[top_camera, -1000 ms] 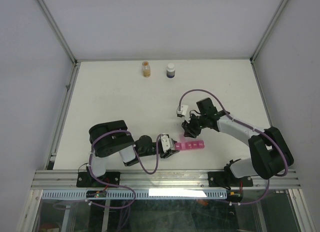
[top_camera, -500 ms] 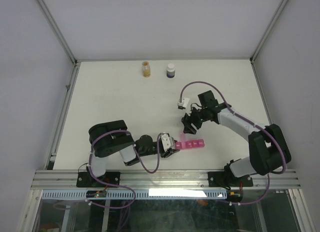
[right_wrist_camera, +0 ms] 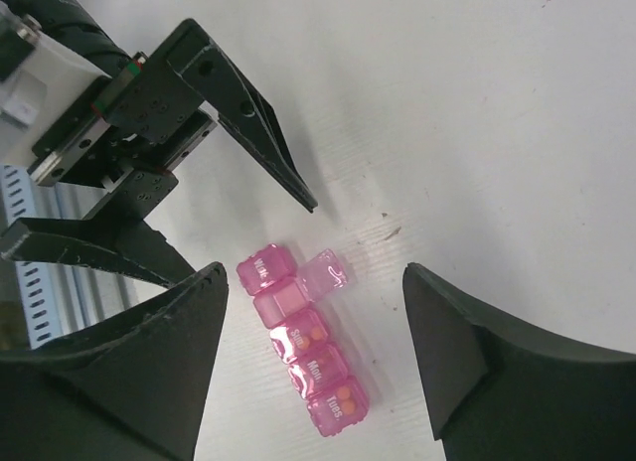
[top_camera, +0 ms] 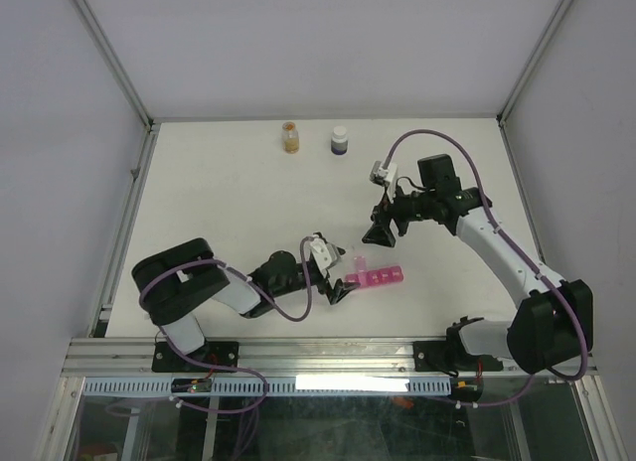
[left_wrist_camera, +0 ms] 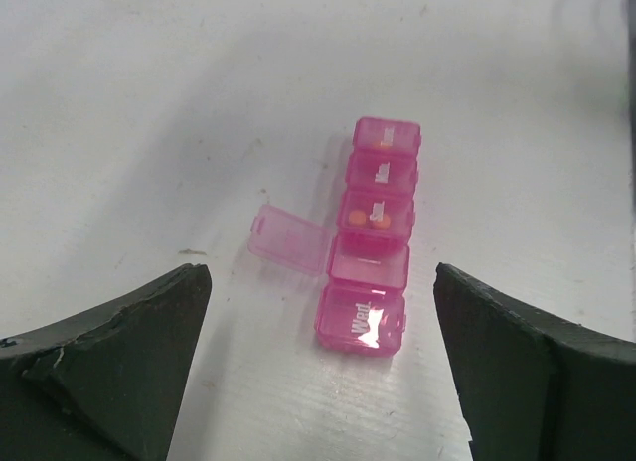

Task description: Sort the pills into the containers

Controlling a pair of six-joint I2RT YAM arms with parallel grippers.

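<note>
Two of the five square compartments in the small bright pink translucent plastic pill organiser (left_wrist_camera: pixel 360 318) show tiny yellow-orange pills (left_wrist_camera: pixel 369 220) through their shut lids. One is the middle compartment and the other, fainter, is the end one farthest from the left gripper (top_camera: pixel 342 281). The compartment second from the organiser's end nearest that gripper has its lid flipped out to the side and looks empty.

The left gripper sits just beside that end, fingers spread wide and holding nothing. The right gripper (top_camera: pixel 381 234) hangs above and beyond the organiser, also spread and empty. Well beyond the organiser stand a small clear orange-filled bottle (top_camera: pixel 291 138) and a dark white-capped bottle (top_camera: pixel 340 141).

I judge the sorting partly done: three compartments appear unfilled, and the open one is probably next.
</note>
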